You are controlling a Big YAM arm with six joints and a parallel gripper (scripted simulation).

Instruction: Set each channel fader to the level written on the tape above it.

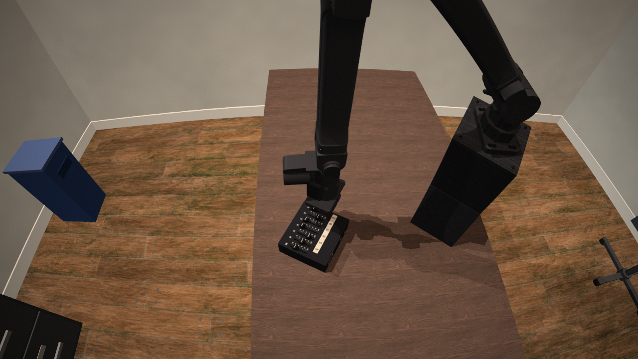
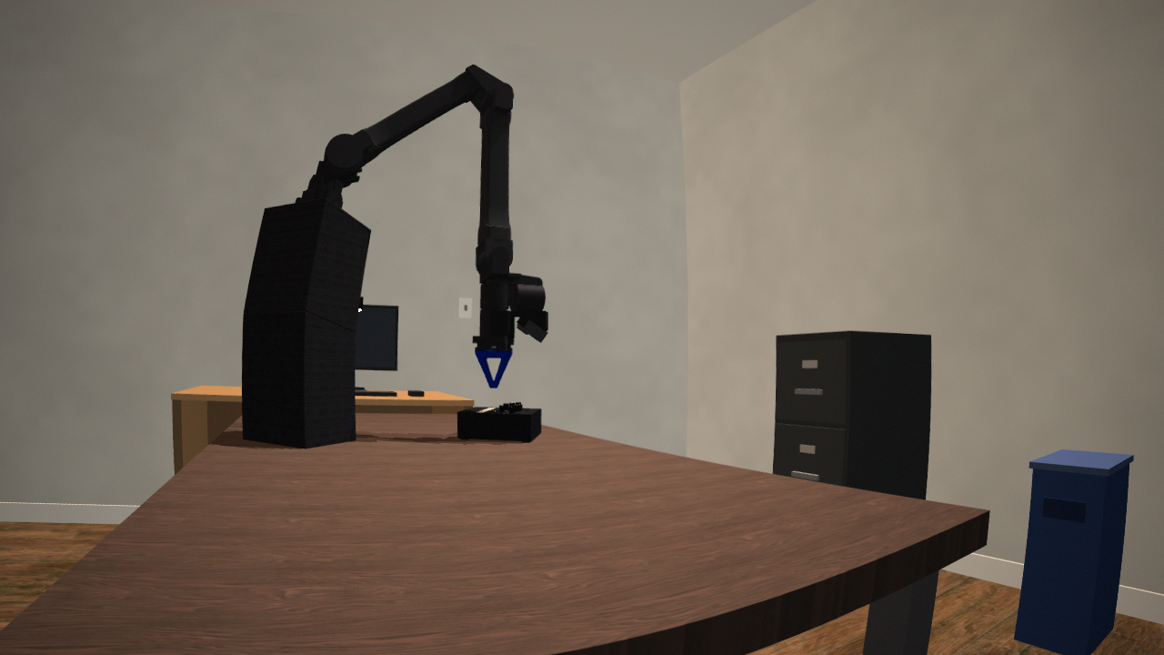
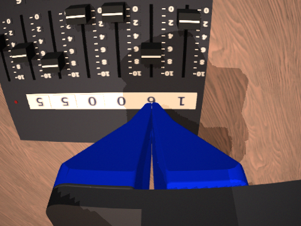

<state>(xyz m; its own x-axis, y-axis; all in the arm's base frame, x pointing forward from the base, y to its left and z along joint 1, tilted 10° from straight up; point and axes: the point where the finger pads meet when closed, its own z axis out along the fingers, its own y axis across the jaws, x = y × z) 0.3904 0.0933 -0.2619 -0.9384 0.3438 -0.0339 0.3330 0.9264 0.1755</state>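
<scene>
My gripper [image 2: 493, 386] [image 3: 152, 112], clenched on nothing, pointing straight down above the lighting desk [image 1: 333, 246] [image 2: 497, 427] [image 3: 72, 125].

A lidded blue bin [image 1: 67, 183] [image 2: 1072, 553] stands on brown floorboards [image 1: 178, 250] [image 2: 977, 607].

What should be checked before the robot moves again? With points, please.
1. Gripper [image 1: 335, 205] [image 2: 493, 386] [image 3: 152, 112] shut, holding nothing: ok.
2. Gripper clear of the lighting desk [image 1: 335, 239] [image 2: 497, 425] [image 3: 63, 125]: ok, a gap shows beneath it.
3. Desk sitting level on the table [image 1: 379, 312] [image 2: 488, 529] [image 3: 269, 110]: ok.
4. Channel 2 fader [image 1: 318, 216] [image 3: 151, 51] at its written 6: not ok, nearer 7.
5. Channel 5 fader [image 1: 308, 235] [image 3: 52, 63] at its written 5: not ok, around 8.
6. Master fader [image 1: 294, 245] [image 3: 1, 42] at its starting level: cannot tell.
</scene>
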